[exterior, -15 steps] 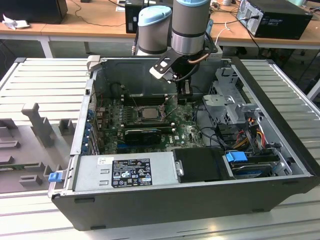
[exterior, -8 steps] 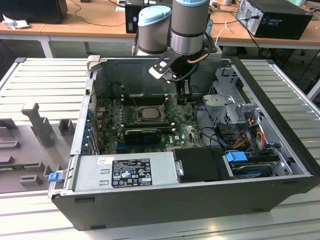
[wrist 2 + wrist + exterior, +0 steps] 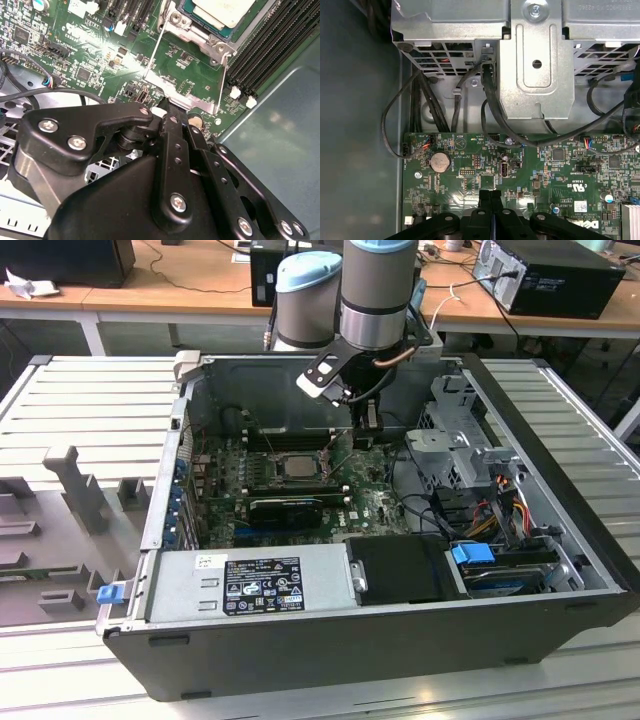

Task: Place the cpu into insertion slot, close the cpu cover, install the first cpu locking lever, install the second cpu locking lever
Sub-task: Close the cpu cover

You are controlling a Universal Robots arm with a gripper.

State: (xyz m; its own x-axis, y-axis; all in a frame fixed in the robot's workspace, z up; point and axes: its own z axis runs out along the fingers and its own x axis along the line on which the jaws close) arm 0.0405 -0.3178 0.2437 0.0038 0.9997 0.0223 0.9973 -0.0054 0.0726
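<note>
The cpu (image 3: pixel 297 466) lies flat in the insertion slot (image 3: pixel 271 470) on the green board, silvery face up; the second wrist view shows the cpu (image 3: pixel 220 10) in the slot's frame (image 3: pixel 218 46). The cpu cover (image 3: pixel 180 90) stands swung up off the socket, on the side nearest my fingertips. Two thin wire levers (image 3: pixel 154 50) (image 3: pixel 221 80) rise beside it, unlatched. My gripper (image 3: pixel 367 426) hangs inside the case, to the exterior view's right of the socket. The gripper (image 3: pixel 167 106) is shut with nothing between its fingers (image 3: pixel 490 196), right at the cover's raised edge; contact cannot be told.
A metal drive cage (image 3: pixel 535 60) with black cables (image 3: pixel 490 110) stands close beyond the gripper. Long black memory slots (image 3: pixel 270 50) flank the socket. A black card (image 3: pixel 285 508) and the power supply (image 3: pixel 255 585) lie nearer the case front. A coin battery (image 3: pixel 440 161) sits on the board.
</note>
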